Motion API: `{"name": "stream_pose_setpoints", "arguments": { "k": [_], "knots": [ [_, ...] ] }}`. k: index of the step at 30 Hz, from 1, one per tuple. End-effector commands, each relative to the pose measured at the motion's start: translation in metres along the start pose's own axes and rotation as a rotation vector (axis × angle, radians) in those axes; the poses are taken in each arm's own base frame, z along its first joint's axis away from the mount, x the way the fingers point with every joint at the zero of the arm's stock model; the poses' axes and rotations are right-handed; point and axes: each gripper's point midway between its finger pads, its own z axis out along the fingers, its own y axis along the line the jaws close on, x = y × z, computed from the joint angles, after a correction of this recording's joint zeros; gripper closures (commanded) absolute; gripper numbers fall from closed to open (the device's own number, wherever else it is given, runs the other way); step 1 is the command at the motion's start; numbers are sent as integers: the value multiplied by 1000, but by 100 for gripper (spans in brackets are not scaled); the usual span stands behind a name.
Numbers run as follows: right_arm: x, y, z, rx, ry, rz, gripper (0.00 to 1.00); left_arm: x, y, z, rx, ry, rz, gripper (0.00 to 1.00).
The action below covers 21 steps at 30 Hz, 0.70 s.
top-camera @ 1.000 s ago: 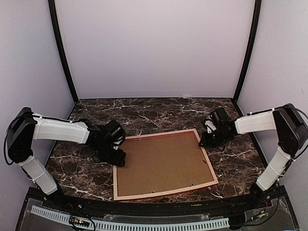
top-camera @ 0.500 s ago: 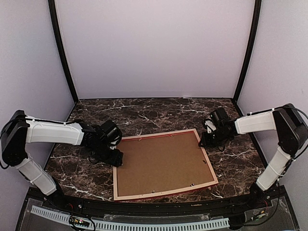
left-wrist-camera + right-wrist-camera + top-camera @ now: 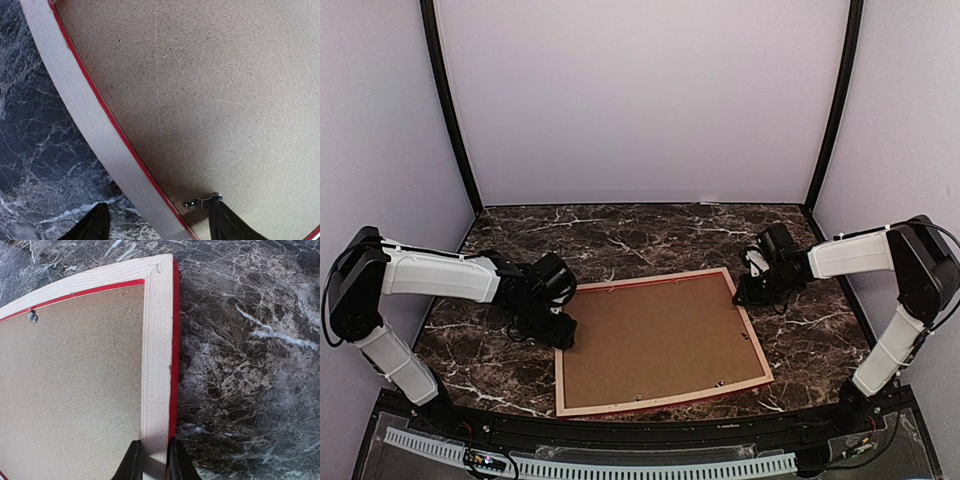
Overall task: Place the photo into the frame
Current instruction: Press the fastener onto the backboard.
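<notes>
The frame (image 3: 660, 398) lies face down on the marble table, pale wood up with a red edge showing. A brown backing board (image 3: 655, 335) fills it, and the photo is hidden. My left gripper (image 3: 563, 335) is open at the frame's left rail (image 3: 85, 125). It straddles the rail: one finger (image 3: 92, 227) is outside over the table, and the other finger (image 3: 225, 225) is inside, touching a small metal clip (image 3: 200, 202) on the board. My right gripper (image 3: 745, 293) is shut on the right rail (image 3: 157, 340) near the far right corner, with a finger on each side of the wood.
The dark marble table (image 3: 650, 235) extends behind the frame to the lilac back wall. Another metal clip (image 3: 33, 317) sits on the far rail. Black posts stand at both back corners. The arm bases and a cable channel (image 3: 620, 468) line the near edge.
My left arm has shifted slightly at the frame's left rail, and its jaws have opened a little wider. The right arm and the frame have not moved.
</notes>
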Motion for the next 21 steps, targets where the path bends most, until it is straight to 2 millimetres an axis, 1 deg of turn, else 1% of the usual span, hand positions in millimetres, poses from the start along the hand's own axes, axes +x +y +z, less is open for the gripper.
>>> {"name": "stream_pose_setpoints", "arguments": {
  "k": [1,10,15,21],
  "knots": [
    [41,-14,15,32,134,32,100,11,8,9,-38,49,19,30],
    [40,-14,16,31,139,29,100,-2,8,13,-47,0,5,33],
    [39,-13,16,30,137,25,100,-14,8,12,-41,-39,-18,35],
    [39,-13,15,30,137,26,100,-21,16,13,-60,-47,-50,39]
  ]
}}
